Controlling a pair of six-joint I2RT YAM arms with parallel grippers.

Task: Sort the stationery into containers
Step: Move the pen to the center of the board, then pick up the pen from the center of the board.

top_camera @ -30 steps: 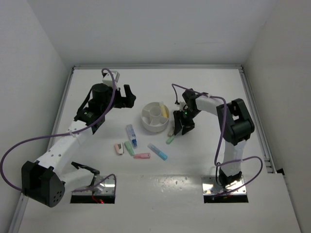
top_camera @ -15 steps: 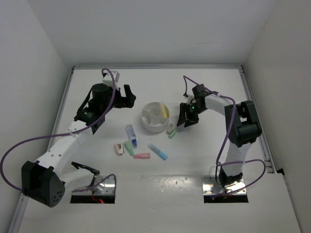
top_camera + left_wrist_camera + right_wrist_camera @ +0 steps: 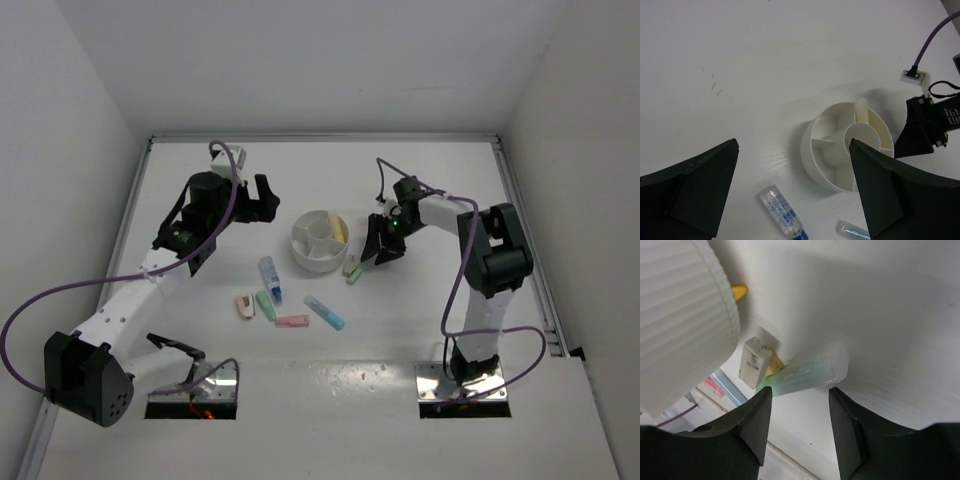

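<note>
My right hand (image 3: 799,399) hangs low over the table (image 3: 890,315) at the near right of the white tub (image 3: 685,315), fingers spread and holding nothing. Just ahead of the fingertips a green piece (image 3: 805,372) lies on its side. A beige piece (image 3: 754,362) sits just beside the green piece's tub-side end, close under the tub's ribbed wall.

My left hand (image 3: 793,145) hovers at the tub's far left, fingers wide apart and empty. A yellow piece (image 3: 862,112) lies in an outer compartment on the tub's right side.

At the near left of the tub, apart from its wall, lie:
- a white-blue piece (image 3: 269,279)
- a pink piece (image 3: 245,305)
- a second green piece (image 3: 266,303)
- a flat pink piece (image 3: 292,321)
- a blue piece (image 3: 325,312)
</note>
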